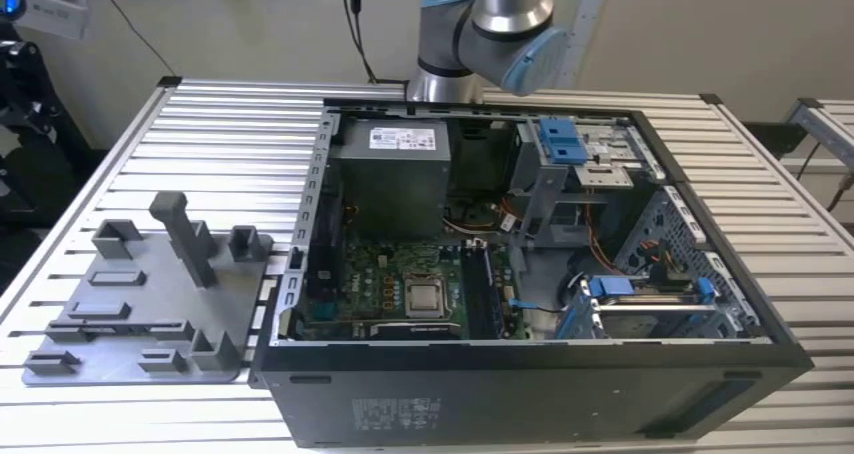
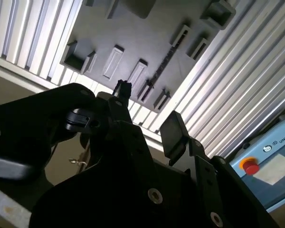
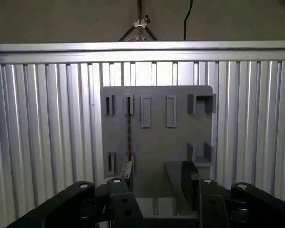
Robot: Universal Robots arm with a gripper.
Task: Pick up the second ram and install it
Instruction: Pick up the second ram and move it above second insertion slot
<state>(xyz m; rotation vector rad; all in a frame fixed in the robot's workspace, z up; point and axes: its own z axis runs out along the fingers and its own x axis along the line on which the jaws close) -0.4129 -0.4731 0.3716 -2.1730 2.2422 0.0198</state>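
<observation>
The second ram (image 3: 128,133) is a thin dark stick standing on edge in a pair of slots on the grey fixture plate (image 3: 175,142). In the second wrist view the ram (image 2: 164,64) is a narrow dark line across the plate (image 2: 133,33). My gripper (image 3: 157,176) hangs well above the plate, open, with nothing between its fingers (image 3: 189,178). In the second wrist view the gripper (image 2: 147,111) has its two dark fingertips (image 2: 173,133) apart. The ram lies off to one side of the gap, closer to one finger.
The plate (image 1: 134,304) with upright posts lies on the ribbed metal table (image 1: 227,144) at the exterior view's left. To its right stands the open computer case (image 1: 534,274), with the motherboard (image 1: 400,284), power supply (image 1: 394,174) and blue drive latches. The arm's joint (image 1: 494,34) rises behind the case.
</observation>
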